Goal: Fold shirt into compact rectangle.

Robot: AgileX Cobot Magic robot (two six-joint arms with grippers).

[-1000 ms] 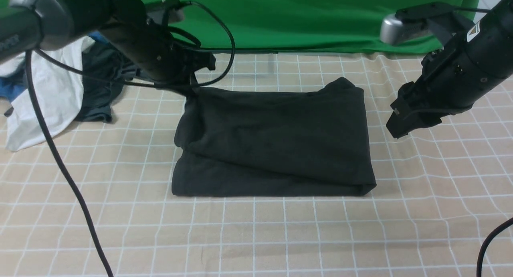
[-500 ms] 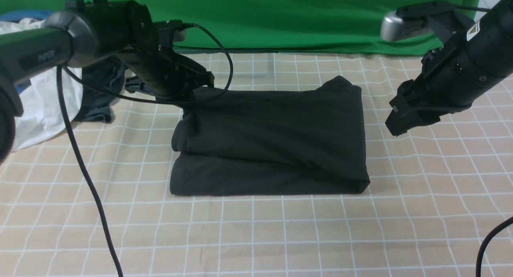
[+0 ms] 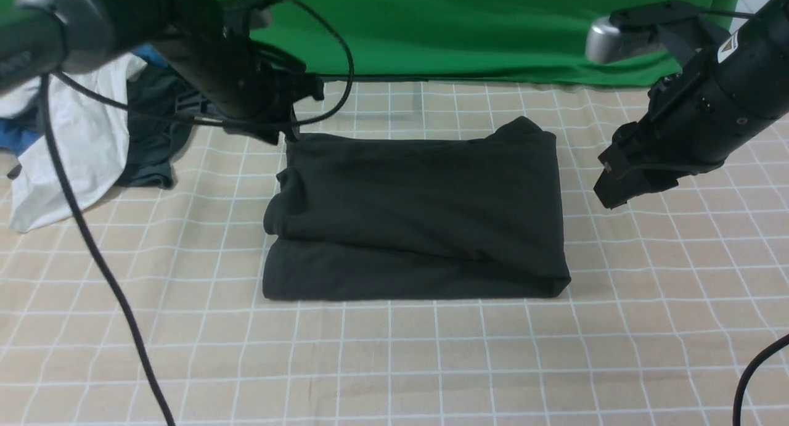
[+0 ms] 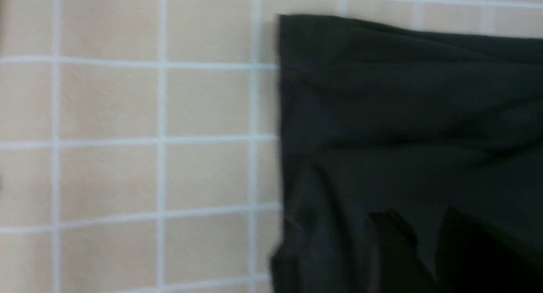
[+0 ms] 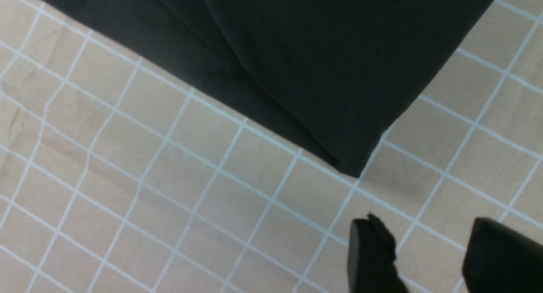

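While the front view shows the whole folded black shirt (image 3: 419, 216) lying mid-counter (image 3: 394, 364), with a heap of white, blue and dark grey clothes (image 3: 92, 136) at far left, each wrist view frames only one corner of it. The left pincer (image 4: 428, 246), over the shirt's far-left corner, shows blurred dark fingers (image 4: 392, 246) with a gap between them, nothing pinched; the right pincer (image 5: 428, 255) stands spread above bare cloth, clear of the shirt. No logo or lettering is legible.

Left claw (image 4: 424, 246) parted and empty, right claw (image 5: 428, 250) open, raised
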